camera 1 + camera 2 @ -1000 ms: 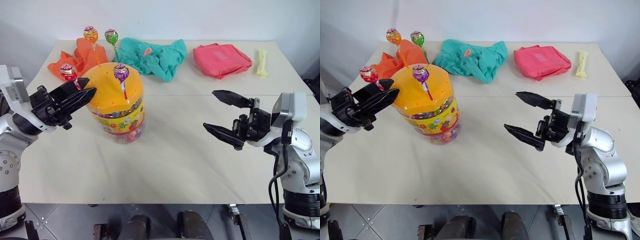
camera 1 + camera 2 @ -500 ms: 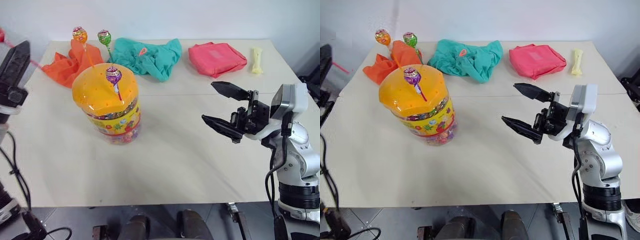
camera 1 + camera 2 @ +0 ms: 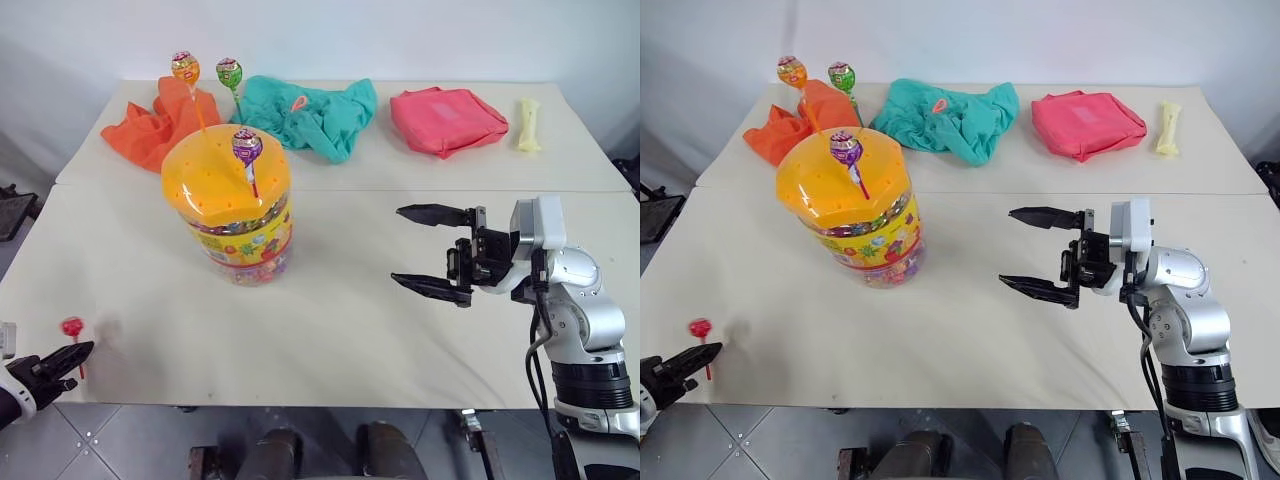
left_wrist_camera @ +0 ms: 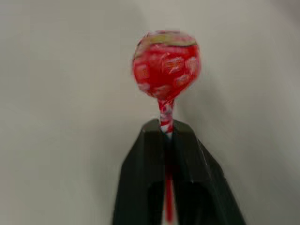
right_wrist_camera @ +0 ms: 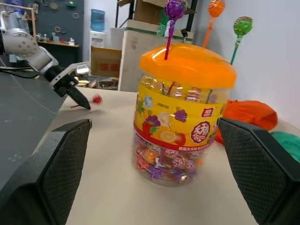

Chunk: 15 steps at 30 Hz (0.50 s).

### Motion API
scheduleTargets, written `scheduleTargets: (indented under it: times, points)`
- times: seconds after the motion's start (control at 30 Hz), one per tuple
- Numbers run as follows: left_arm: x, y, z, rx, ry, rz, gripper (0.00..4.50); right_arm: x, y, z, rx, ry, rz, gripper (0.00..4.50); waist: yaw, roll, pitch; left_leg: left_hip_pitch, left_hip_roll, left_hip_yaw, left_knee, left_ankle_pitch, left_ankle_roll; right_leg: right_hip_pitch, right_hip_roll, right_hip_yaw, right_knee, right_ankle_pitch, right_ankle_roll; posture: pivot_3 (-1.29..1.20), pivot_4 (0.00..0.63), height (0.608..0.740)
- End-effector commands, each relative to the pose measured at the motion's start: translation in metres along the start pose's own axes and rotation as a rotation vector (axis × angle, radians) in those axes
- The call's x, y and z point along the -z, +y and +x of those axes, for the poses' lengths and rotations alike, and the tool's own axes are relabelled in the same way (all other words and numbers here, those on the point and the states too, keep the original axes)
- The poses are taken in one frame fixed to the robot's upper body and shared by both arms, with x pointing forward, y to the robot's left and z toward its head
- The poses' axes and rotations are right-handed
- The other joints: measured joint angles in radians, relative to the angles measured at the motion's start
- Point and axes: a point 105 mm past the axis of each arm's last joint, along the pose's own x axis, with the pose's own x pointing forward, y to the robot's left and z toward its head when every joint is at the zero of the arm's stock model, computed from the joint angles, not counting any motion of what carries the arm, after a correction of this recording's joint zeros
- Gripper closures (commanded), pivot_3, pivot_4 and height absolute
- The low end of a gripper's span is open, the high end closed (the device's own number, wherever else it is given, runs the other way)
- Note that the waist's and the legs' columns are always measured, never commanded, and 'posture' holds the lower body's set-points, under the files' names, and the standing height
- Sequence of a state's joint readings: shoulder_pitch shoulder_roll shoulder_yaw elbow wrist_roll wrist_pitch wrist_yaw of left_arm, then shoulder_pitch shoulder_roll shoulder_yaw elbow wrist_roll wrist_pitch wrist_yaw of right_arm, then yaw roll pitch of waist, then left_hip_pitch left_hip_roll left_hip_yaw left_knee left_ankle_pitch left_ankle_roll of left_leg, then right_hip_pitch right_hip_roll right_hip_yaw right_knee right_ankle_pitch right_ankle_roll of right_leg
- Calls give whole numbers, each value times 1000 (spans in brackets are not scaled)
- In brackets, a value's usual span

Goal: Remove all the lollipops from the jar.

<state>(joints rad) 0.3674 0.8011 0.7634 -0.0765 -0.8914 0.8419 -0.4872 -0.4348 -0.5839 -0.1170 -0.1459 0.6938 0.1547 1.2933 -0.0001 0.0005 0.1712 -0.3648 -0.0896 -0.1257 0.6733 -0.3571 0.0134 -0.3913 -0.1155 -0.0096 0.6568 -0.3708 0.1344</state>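
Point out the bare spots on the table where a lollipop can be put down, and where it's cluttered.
Bare: the near strip of the table in front of the jar, and the middle stretch between the jar and the open right tool. Crowded: the far edge, lined by the orange cloth, teal cloth, pink pouch and a pale yellow packet.
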Motion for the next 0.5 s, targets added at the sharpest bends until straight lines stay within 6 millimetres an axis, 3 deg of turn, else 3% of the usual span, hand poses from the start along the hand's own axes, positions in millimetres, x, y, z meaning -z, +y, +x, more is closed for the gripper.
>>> scheduleTargets:
  times: [0.03,0.13,0.17,0.37,0.5]
  points:
    - [-15,-5,-2,4,-42,87,2600,-14,0,-4,-4,-14,-39,0,0,0,0,0,0,0,0,0,0,0,0,0,0,0,0,0,150,740]
    - [-47,-4,-11,30,-181,185,1720,-19,-2,-6,10,-24,-34,0,-2,0,0,-1,0,0,0,0,0,-1,0,0,0,0,0,0,150,740]
    - [-59,-10,-16,74,-227,240,1720,-22,-3,-7,19,-29,-30,0,-2,0,0,-2,0,0,1,0,0,-1,0,-1,0,0,0,0,150,740]
    - [-121,-83,-38,485,-477,500,1720,-28,-8,-12,59,-33,-18,0,1,0,0,-3,1,0,2,0,0,-1,0,-3,-1,0,0,0,150,740]
    - [-154,-139,-23,690,-572,603,863,-34,-15,-10,102,-63,-19,0,2,0,0,-4,0,-2,5,0,0,-1,0,-3,0,0,0,0,150,740]
